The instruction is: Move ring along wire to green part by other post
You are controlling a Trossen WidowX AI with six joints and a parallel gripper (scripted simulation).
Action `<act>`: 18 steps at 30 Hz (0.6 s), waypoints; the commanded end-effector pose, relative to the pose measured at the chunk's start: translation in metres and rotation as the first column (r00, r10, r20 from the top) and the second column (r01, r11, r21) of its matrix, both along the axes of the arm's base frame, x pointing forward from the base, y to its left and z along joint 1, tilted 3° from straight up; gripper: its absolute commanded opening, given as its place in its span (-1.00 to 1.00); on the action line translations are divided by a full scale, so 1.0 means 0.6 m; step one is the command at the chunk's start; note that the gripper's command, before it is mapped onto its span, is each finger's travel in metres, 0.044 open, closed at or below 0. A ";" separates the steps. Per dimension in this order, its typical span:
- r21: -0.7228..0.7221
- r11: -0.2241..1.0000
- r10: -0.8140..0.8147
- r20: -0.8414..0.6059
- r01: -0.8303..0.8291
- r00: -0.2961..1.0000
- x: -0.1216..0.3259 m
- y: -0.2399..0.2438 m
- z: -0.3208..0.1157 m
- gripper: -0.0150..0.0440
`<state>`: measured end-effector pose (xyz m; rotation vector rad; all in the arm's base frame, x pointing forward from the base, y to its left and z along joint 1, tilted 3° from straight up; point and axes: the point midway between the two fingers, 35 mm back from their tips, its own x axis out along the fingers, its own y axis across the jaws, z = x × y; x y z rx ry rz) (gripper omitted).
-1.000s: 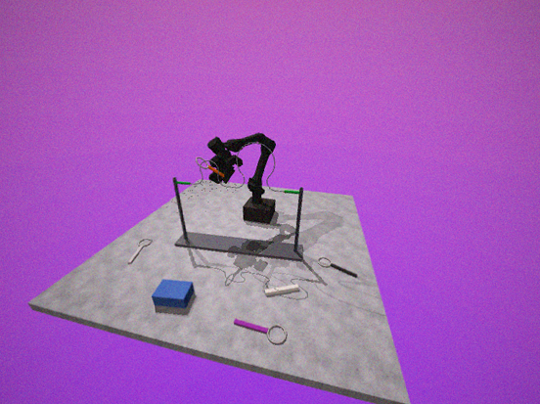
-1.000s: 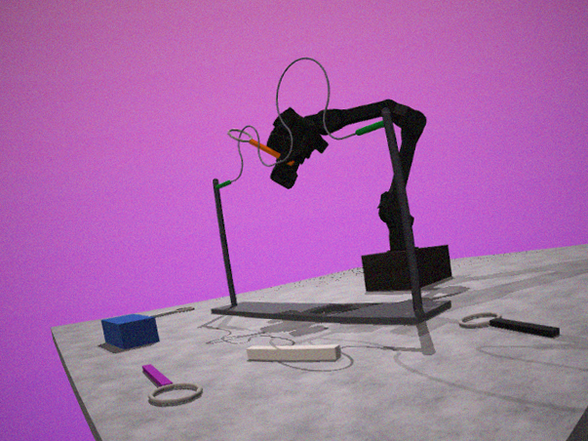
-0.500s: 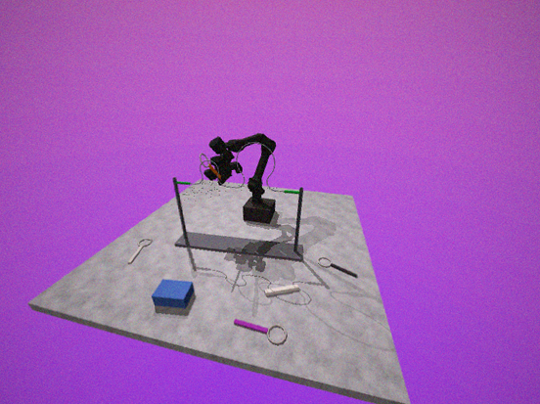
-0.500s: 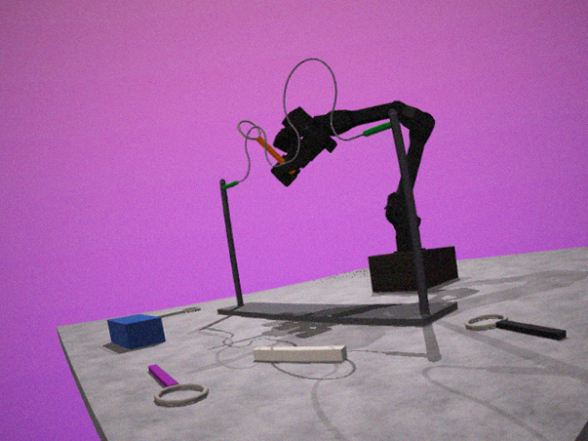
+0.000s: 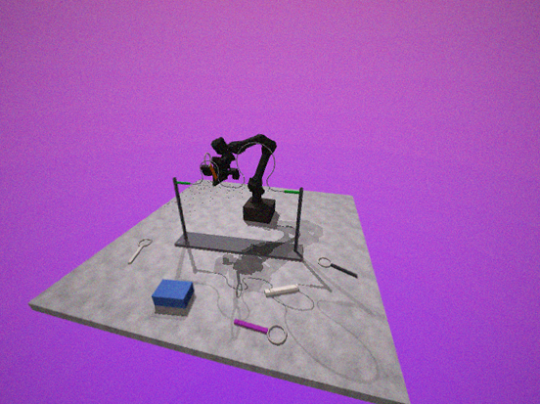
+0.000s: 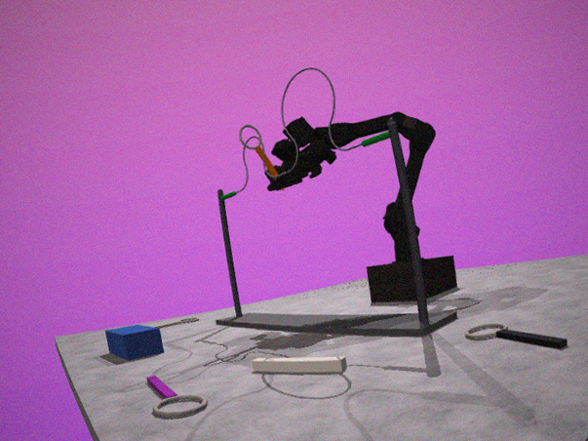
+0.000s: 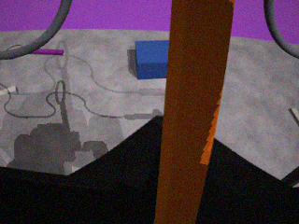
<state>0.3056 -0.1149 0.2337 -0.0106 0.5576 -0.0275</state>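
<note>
Gripper (image 5: 215, 178) (image 6: 275, 181) clamped on orange handle (image 5: 213, 171) (image 6: 265, 160) (image 7: 193, 112); ring (image 6: 241, 137) beyond fingertips, up the handle's far end.

Plain pink-to-violet backdrop, square mottled grey stone-like worktop (image 5: 119, 299) (image 6: 476, 423) (image 7: 112, 47) with darker side edges, shadows across its middle

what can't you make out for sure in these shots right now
- Whether the ring touches the grey wire: too small in the top and exterior views.
- That ring in the wrist view: mostly cut off by the frame edge.
- The right part of the blue block: hidden behind the orange handle, wrist view.
</note>
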 end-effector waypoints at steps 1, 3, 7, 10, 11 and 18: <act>-0.118 0.993 0.002 0.004 -0.001 1.000 0.000 -0.013 -0.003 -1.00; -0.166 0.986 0.003 0.008 -0.001 1.000 0.000 -0.019 -0.003 -1.00; -0.259 0.966 0.006 0.015 -0.002 1.000 0.001 -0.030 -0.001 -1.00; -0.328 0.945 0.009 0.021 -0.002 1.000 0.002 -0.038 0.001 -1.00; -0.350 0.937 0.010 0.022 -0.001 1.000 0.002 -0.041 0.002 -1.00; -0.501 0.865 0.019 0.033 0.000 0.999 0.003 -0.059 0.009 -1.00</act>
